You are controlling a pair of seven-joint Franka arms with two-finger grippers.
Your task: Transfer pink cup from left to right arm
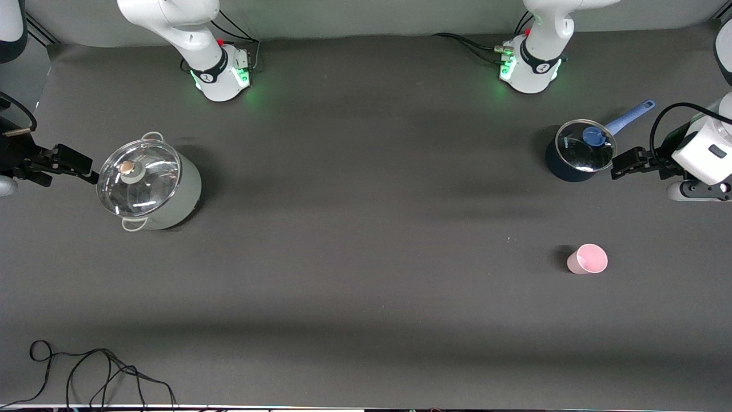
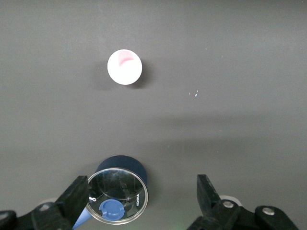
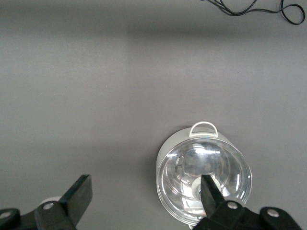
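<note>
The pink cup (image 1: 587,259) stands upright on the dark table toward the left arm's end, nearer to the front camera than the blue saucepan. It also shows from above in the left wrist view (image 2: 124,67). My left gripper (image 1: 620,165) hovers beside the blue saucepan, open and empty; in its wrist view (image 2: 142,191) the jaws stand wide apart. My right gripper (image 1: 77,166) hovers beside the white pot at the right arm's end, open and empty, jaws wide in its wrist view (image 3: 145,189). Neither gripper touches the cup.
A dark blue saucepan (image 1: 579,151) with a glass lid and blue handle stands under the left gripper's reach (image 2: 120,189). A white pot (image 1: 150,182) with a glass lid stands by the right gripper (image 3: 204,172). A black cable (image 1: 86,369) lies at the near edge.
</note>
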